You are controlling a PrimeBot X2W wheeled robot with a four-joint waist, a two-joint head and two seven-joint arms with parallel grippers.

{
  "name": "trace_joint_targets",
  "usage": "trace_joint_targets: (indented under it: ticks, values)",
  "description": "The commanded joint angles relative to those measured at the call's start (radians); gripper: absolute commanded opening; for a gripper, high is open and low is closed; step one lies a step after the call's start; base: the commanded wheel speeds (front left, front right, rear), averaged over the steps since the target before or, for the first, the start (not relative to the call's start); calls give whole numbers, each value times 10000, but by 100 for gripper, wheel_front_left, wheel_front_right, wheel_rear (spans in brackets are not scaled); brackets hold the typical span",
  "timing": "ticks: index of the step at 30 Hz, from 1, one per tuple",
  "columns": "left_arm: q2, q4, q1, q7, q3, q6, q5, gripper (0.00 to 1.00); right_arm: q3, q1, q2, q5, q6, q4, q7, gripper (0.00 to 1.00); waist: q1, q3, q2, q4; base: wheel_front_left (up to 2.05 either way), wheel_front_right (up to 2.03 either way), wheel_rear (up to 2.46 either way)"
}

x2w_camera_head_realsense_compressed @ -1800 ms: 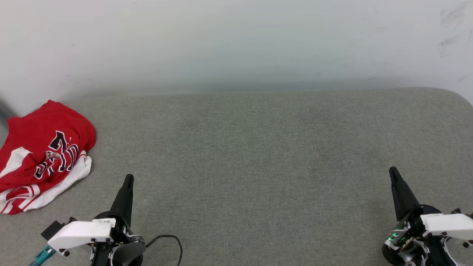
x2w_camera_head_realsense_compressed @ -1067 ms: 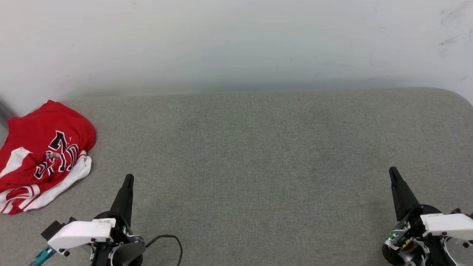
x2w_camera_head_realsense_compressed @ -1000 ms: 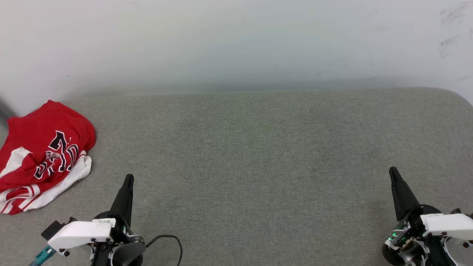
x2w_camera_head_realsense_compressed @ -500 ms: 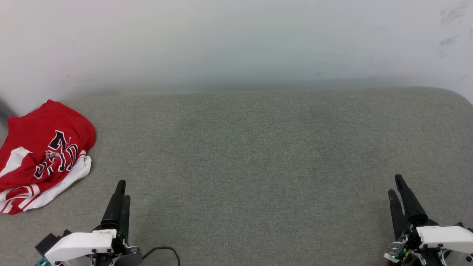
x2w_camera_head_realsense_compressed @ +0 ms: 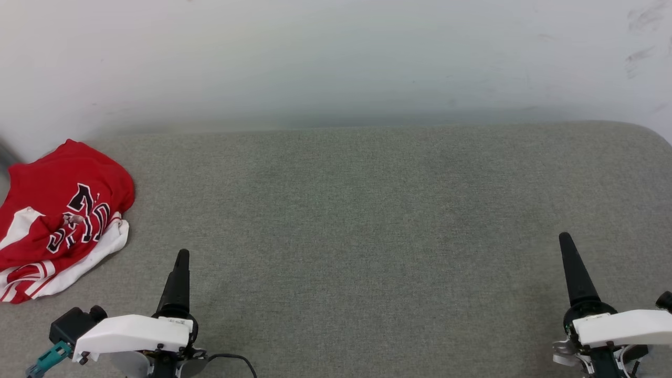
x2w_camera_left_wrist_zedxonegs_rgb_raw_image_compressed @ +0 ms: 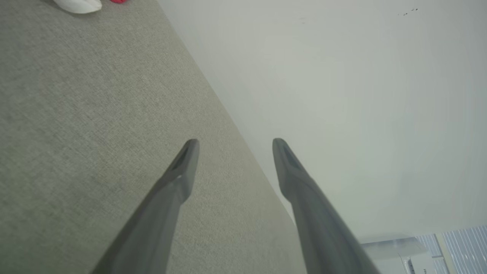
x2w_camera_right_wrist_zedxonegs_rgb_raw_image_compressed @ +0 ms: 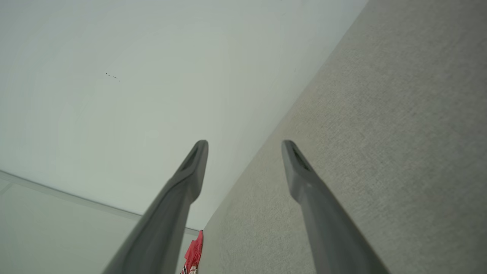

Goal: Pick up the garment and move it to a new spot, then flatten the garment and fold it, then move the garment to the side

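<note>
Left gripper [x2w_camera_left_wrist_zedxonegs_rgb_raw_image_compressed: 232, 141], fingers spread apart and empty, above grey fabric surface [x2w_camera_head_realsense_compressed: 367, 220], right gripper [x2w_camera_right_wrist_zedxonegs_rgb_raw_image_compressed: 244, 142] likewise parted and empty toward the right end, garment [x2w_camera_head_realsense_compressed: 58, 210] crumpled at the surface's left end near pale wall [x2w_camera_head_realsense_compressed: 336, 52], untouched by either gripper.

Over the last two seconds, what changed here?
The left gripper and right gripper, shut before, have opened; their fingers now stand apart, holding nothing. Both drew back briefly, then returned. The shirt stayed crumpled at the robot's left, untouched.
</note>
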Motion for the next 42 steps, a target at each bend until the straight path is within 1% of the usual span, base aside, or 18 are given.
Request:
trace_joint_targets:
  ticks: [1,8,14,21,33,38,42]
  values:
    - [28,-246,-73,-113,-99,123,531,100,73,-30,-13,-570,2,-296,-103,100,0,5,0,3,0,0,0]
    - [104,-318,43,-384,-444,581,2069,100,244,121,-13,-2190,2,-538,-378,100,0,12,0,11,0,0,0]
    - [186,-366,123,-603,-668,955,2966,100,334,219,-12,-3219,3,-639,-599,100,0,17,0,28,0,0,0]
    - [278,-446,203,-837,-893,1291,3901,100,411,349,-11,-4240,3,-658,-836,100,0,26,0,49,0,0,0]
    - [322,-647,334,-1210,-1170,1708,5395,100,539,471,-10,-5905,3,-780,-1216,100,0,46,0,78,0,0,0]
    - [329,-726,370,-1350,-1254,1805,5951,100,554,536,-9,-6507,3,-847,-1353,100,0,45,0,98,0,0,0]
    - [314,-823,416,-1460,-1319,1799,6338,100,578,568,-9,-6929,3,-938,-1462,100,0,42,0,114,0,0,0]
